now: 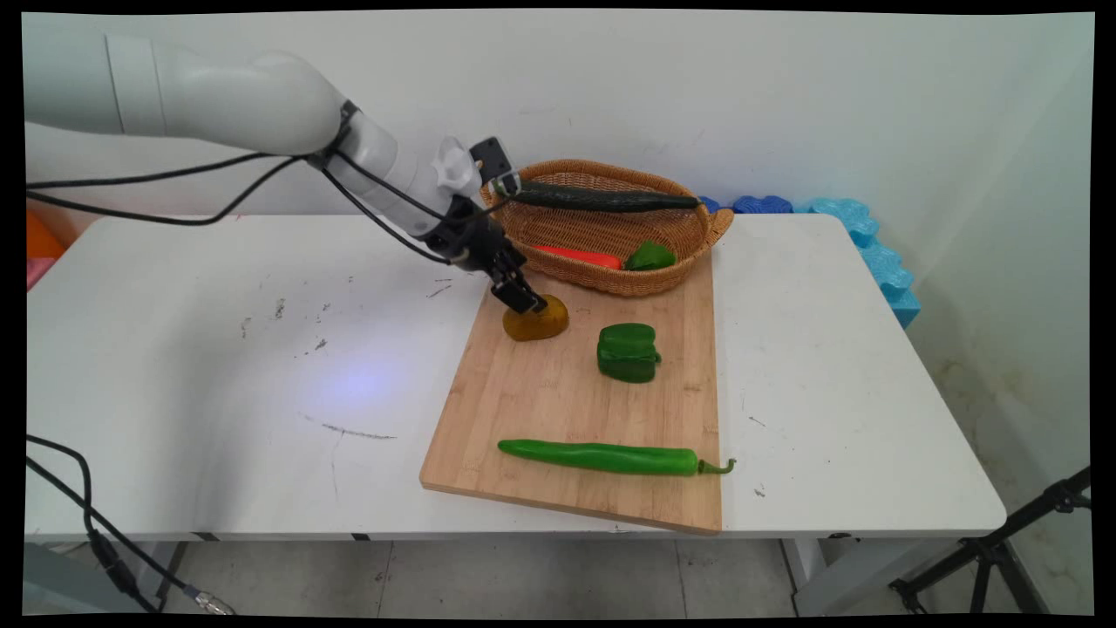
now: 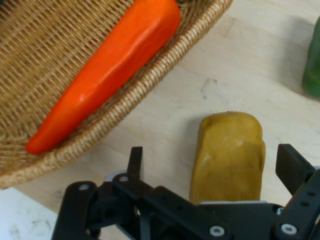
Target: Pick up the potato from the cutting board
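the black two-finger gripper (image 1: pixel 526 301) is lowered over the far left corner of the pale bamboo cutting board (image 1: pixel 558 410), directly above a brownish-yellow, potato-like lump (image 1: pixel 535 321). in the hand view the fingers (image 2: pixel 135 161) are seen spread wide, one on each side of the lump (image 2: pixel 229 156), with a clear gap left between each finger and the lump; nothing is held.

the lump is placed on the board just in front of the oval woven wicker basket (image 1: pixel 610 275), close to its rim but apart from it. inside the basket an orange-red tapered pepper or carrot-like vegetable (image 1: pixel 580 255) is laid along the near wall, with a small green pepper piece (image 1: pixel 650 255) beside it. a long dark green cucumber (image 1: pixel 602 200) is rested across the basket's top from rim to rim.

a blocky green bell pepper (image 1: pixel 628 352) is set on the board to the right of the lump, well apart from it. a long, slim green chilli (image 1: pixel 610 457) is laid across the board's near end, its stem reaching past the right edge. the board is laid on the white table (image 1: pixel 218 384), and blue foam pieces (image 1: pixel 863 235) are seen along the table's far right edge.
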Robot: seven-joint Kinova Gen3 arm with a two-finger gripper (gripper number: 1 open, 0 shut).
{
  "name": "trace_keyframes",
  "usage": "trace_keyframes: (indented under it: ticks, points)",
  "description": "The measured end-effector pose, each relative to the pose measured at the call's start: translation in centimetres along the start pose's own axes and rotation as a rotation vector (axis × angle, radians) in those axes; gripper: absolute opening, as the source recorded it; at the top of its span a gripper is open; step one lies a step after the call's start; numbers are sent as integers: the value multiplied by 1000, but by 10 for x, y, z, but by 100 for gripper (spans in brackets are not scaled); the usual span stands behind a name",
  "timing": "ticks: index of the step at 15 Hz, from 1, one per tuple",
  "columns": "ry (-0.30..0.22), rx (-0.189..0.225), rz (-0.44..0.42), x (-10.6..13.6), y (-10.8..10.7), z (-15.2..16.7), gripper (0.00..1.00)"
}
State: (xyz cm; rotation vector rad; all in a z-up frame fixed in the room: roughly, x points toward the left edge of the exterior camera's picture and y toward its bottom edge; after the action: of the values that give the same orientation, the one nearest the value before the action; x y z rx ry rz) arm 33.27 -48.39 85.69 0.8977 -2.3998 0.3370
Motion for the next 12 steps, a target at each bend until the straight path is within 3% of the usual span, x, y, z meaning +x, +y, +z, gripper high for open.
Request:
trace_keyframes:
  ticks: [12]
  points:
    - [1,-41,-21,-13,2,36,100]
